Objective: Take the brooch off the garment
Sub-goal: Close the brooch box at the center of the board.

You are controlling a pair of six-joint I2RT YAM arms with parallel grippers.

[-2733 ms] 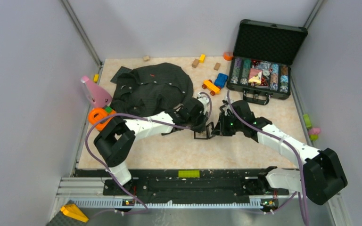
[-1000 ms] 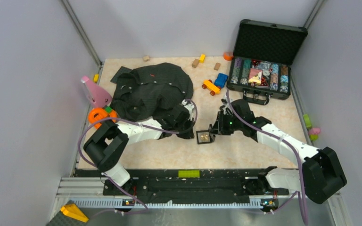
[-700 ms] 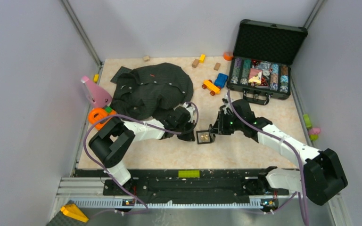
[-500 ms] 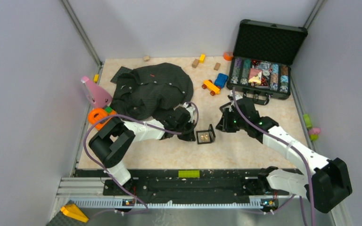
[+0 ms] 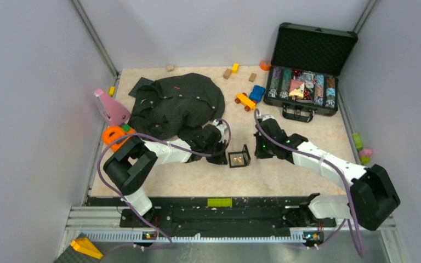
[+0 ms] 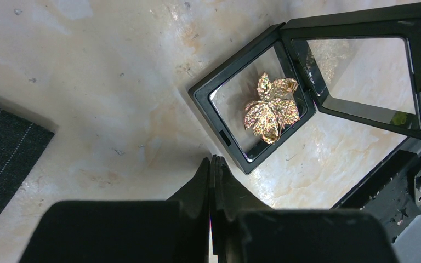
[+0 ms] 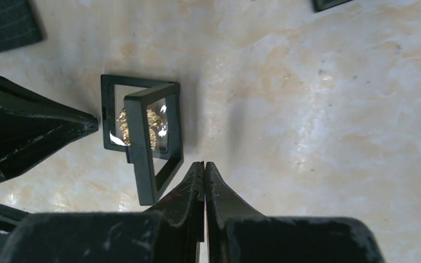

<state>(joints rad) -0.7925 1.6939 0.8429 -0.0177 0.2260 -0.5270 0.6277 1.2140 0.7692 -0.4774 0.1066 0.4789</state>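
Marbled table (image 5: pixel 285 170): your brooch (image 6: pixel 271 107) lies in the open black box (image 6: pixel 208 115), apart from the garment (image 5: pixel 175 104). Left gripper (image 6: pixel 212 164) and right gripper (image 7: pixel 204 167) flank it, both pinched closed and empty. Removal looks complete; next you likely withdraw or close the lid.

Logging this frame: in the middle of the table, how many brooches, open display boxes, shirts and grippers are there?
brooch: 1
open display box: 1
shirt: 1
grippers: 2 (left gripper and right gripper, both shut and holding nothing)
Total: 5
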